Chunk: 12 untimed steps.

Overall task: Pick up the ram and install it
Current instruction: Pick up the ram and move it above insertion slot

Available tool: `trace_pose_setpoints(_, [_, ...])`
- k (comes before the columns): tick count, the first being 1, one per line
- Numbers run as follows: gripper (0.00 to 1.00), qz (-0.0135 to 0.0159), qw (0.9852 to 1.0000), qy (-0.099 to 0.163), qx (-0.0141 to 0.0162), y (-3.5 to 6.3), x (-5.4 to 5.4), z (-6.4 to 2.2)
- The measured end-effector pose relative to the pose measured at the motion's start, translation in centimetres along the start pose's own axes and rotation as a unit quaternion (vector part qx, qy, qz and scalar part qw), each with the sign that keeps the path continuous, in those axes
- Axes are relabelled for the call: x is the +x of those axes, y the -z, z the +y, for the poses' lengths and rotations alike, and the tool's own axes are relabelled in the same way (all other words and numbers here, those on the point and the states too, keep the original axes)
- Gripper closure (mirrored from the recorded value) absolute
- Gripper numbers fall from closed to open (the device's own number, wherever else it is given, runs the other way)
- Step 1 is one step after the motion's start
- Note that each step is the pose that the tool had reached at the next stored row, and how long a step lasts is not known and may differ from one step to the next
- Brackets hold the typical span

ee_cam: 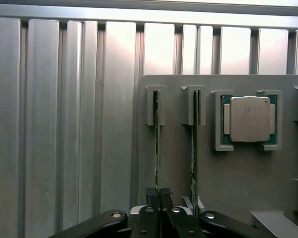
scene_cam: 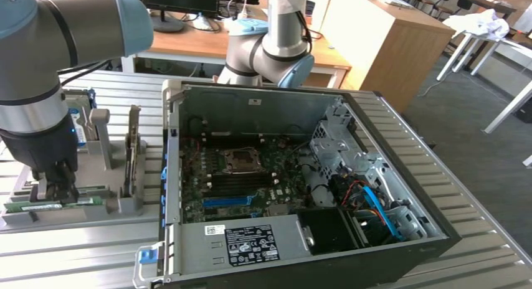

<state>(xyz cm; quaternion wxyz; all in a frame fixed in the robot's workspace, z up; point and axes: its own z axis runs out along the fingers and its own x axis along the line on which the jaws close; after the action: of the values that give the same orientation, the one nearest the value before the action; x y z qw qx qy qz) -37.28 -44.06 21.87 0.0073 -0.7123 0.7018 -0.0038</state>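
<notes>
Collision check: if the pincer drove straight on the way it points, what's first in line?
The ram: the pincer is shut on its edge, so there is no gap. Beyond it, the grey holder that the stick stands in is likely next.

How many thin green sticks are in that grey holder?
2. One ram is pinched by the gripper; the second stick stands in the next slot, nearer the silver chip. More may be hidden.

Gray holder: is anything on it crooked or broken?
No, nothing stands out. The memory stick and its neighbour stand straight in the holder's slots, the silver chip sits square, and the hand pinches the first stick.
</notes>
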Motion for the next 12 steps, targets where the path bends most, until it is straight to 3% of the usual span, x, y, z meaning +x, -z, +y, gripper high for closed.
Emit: trace_pose_setpoints(12, [0.88,0.0,1.0,0.0,0.0,1.65,0.0,-0.03])
